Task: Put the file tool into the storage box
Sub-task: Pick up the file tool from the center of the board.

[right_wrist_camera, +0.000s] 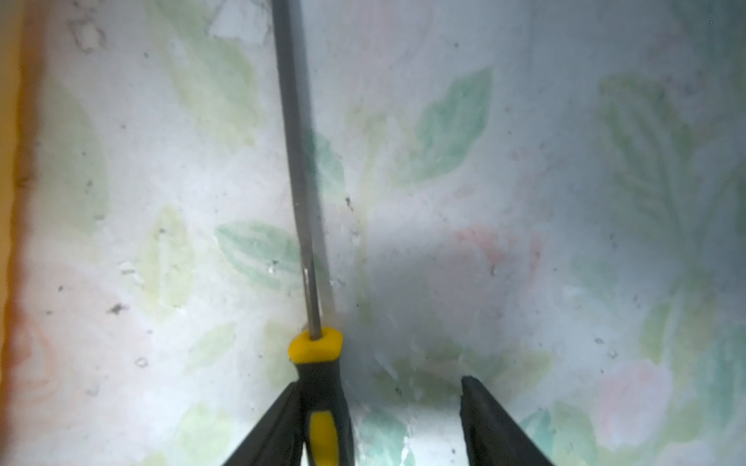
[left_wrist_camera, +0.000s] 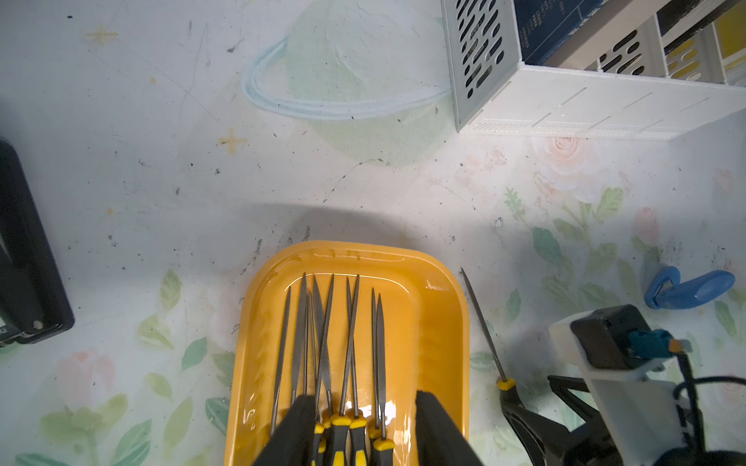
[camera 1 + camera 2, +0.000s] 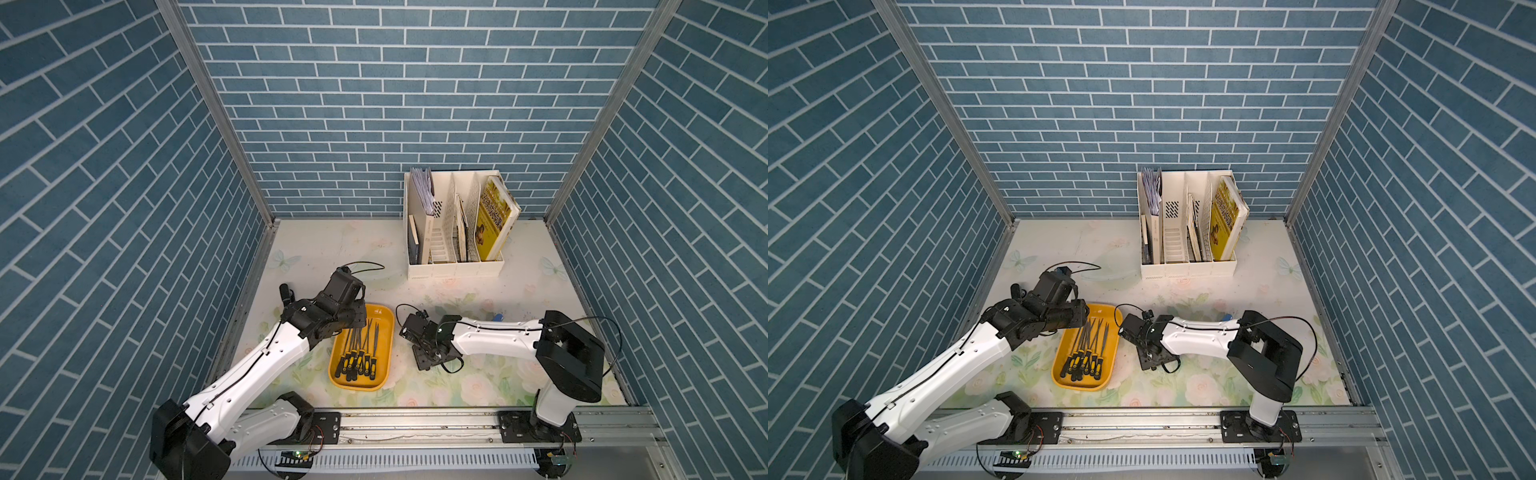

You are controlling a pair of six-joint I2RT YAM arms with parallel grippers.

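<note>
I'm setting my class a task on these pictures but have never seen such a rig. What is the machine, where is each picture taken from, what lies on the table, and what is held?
The machine is a left arm and a right arm, mounted on a rail at the edge of the table. Two pictures look down from overhead; the other two come from cameras on the wrists. On the table sit a yellow storage box with several files in it, a white organiser with books and a small blue item. The left end effector hangs open over the box. One more file lies on the table beside the box, between the open jaws of the right end effector: one jaw is against its handle, the other apart, so nothing is gripped.
</note>
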